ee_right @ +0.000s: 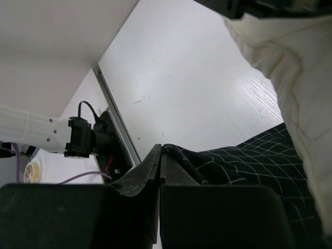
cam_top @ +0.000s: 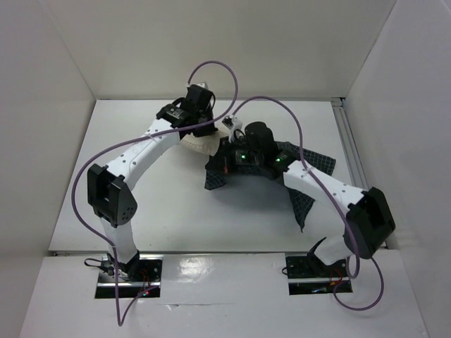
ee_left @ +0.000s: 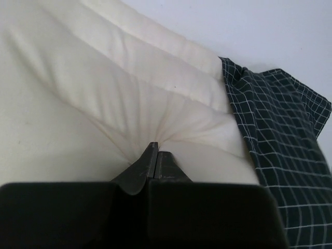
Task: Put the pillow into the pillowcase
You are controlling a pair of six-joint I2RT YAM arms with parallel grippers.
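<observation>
Cream pillow [ee_left: 93, 88] fills the view ahead of my left claw [ee_left: 154, 151], pinched shut on its fabric. Checked pillowcase [ee_left: 280, 155] covers its end, right of that claw; my right claw [ee_right: 160, 153] clamps the case edge. Step: insertion, partway. Next, I judge: push deeper.

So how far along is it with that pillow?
Just started, it seems. Done: each claw has a grip, the left claw pinching the pillow, the right claw pinching the pillowcase edge. In hand: the pillowcase overlaps one end of the pillow, though whether that end is truly inside I cannot tell. Left: most of the pillow lies bare and has to go in.
</observation>
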